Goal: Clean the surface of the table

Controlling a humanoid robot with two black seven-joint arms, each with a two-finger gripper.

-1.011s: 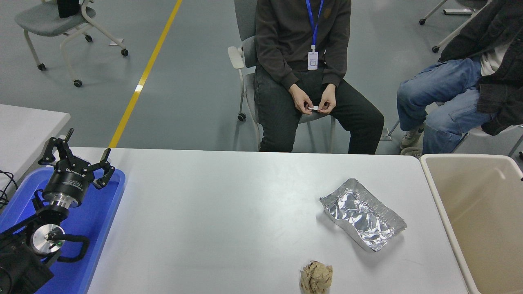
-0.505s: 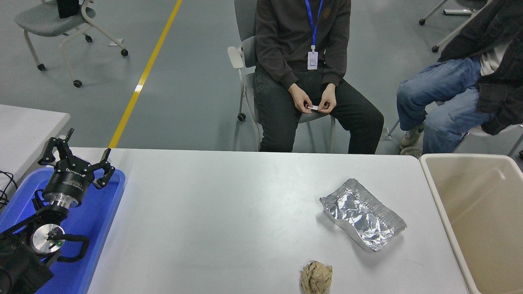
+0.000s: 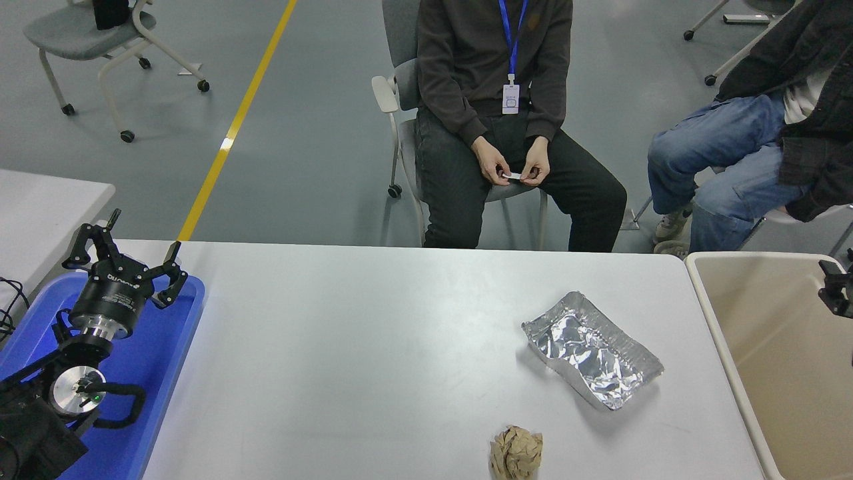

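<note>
Crumpled foil pouch (image 3: 592,349) (beige bin (image 3: 766,347) beside)

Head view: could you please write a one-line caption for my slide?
Crushed foil pouch and crumpled brown paper ball await clearing from the table surface; beige bin alongside.

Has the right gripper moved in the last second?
Yes. The right gripper, barely visible at the right edge a second ago, has come further leftward into view over the beige plastic bin; too little shows to judge its jaws.
</note>
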